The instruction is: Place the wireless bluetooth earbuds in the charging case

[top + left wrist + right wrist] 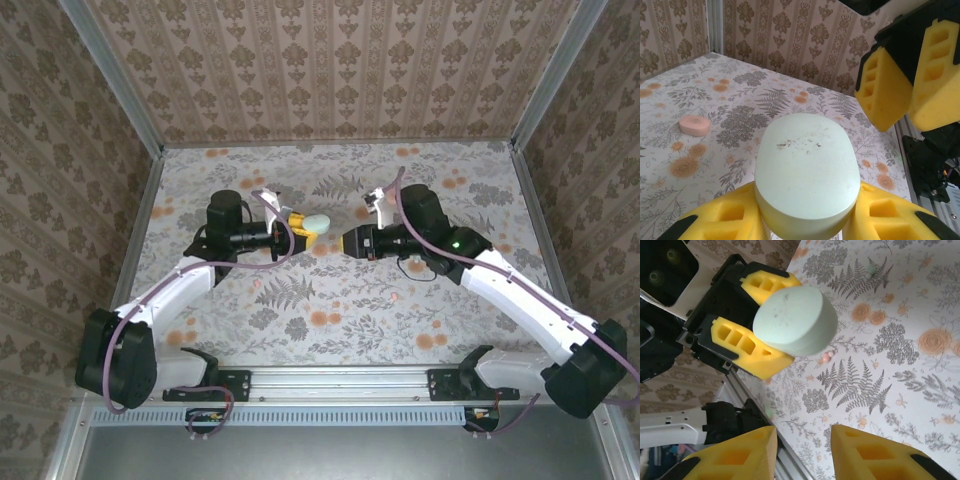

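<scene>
A pale mint charging case [807, 170], lid closed, is clamped between the yellow pads of my left gripper [807, 212] and held above the table. From above, the case [316, 222] sticks out of the left gripper [303, 227] toward the right gripper [345, 243], which faces it a short gap away. My right gripper [802, 455] is open with nothing between its fingers, and the case [795, 322] hangs ahead of it. A tiny pink earbud [826, 358] lies on the table under the case. A mint earbud [871, 270] lies farther off.
A pink rounded case [695, 125] lies on the floral tabletop [400, 300]. Patterned walls close in the back and sides. A metal rail [340, 380] runs along the near edge between the arm bases.
</scene>
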Controlling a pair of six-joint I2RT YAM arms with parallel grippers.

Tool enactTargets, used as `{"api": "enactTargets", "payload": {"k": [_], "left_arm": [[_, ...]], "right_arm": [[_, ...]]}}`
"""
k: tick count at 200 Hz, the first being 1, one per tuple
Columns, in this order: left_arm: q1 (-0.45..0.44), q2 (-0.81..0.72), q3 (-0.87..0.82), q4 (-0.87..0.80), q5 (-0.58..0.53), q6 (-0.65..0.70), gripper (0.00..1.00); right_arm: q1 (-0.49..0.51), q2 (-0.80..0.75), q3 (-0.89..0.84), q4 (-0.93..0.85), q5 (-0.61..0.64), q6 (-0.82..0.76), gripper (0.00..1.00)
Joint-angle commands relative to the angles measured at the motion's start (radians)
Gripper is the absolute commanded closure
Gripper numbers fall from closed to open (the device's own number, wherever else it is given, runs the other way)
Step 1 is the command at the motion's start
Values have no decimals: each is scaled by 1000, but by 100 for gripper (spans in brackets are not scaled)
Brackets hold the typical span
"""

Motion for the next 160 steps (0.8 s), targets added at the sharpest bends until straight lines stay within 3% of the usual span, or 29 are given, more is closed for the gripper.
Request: {"api": "enactTargets", "payload": {"k": [1,64,160], "left_arm": [[3,-12,16,-5,39,10,82],[-23,3,24,5,41,0,82],[-81,22,28,-4,33,16,83]], "right_arm": [[17,40,55,-27,38,-64,69],[52,155,145,-21,34,-62,71],[17,176,183,-24,108,-1,73]]}}
